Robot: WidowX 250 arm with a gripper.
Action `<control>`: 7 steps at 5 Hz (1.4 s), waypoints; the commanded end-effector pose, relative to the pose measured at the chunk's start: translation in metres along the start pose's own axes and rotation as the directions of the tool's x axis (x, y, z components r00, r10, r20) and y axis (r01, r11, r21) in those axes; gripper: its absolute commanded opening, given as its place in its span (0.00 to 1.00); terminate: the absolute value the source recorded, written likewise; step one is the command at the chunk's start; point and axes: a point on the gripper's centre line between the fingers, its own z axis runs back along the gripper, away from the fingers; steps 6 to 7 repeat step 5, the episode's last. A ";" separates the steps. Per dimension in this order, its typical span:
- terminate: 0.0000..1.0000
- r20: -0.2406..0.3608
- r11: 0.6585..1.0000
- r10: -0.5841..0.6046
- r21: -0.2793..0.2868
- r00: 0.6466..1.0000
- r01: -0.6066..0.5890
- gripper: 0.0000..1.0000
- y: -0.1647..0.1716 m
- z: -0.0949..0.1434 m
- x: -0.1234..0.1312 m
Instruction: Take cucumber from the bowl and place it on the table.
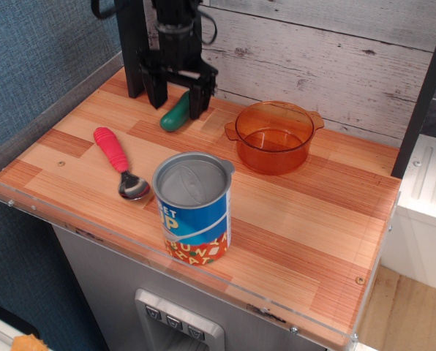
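The teal-green cucumber [175, 113] lies on the striped wooden table [291, 212] at the back left, apart from the bowl. My gripper [178, 102] hangs just above it with its two black fingers spread to either side, open and empty. The orange translucent bowl [273, 136] stands to the right of the cucumber and holds nothing that I can see.
A red-handled metal spoon [119, 162] lies at the left. A blue-labelled closed tin can [193, 209] stands at the front middle. A black arm column [132, 44] rises at the back left. A clear acrylic rim [94, 238] edges the table.
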 end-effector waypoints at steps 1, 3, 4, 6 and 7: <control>0.00 0.072 0.998 -0.037 0.063 0.997 0.033 1.00 -0.021 0.060 -0.007; 0.00 -0.028 0.997 -0.052 0.051 0.998 0.054 1.00 -0.027 0.085 -0.049; 0.00 -0.044 0.996 0.008 0.094 0.999 -0.004 1.00 -0.021 0.094 -0.070; 1.00 -0.042 0.991 0.071 0.115 0.997 -0.066 1.00 -0.009 0.095 -0.091; 1.00 -0.042 0.991 0.071 0.115 0.997 -0.066 1.00 -0.009 0.095 -0.091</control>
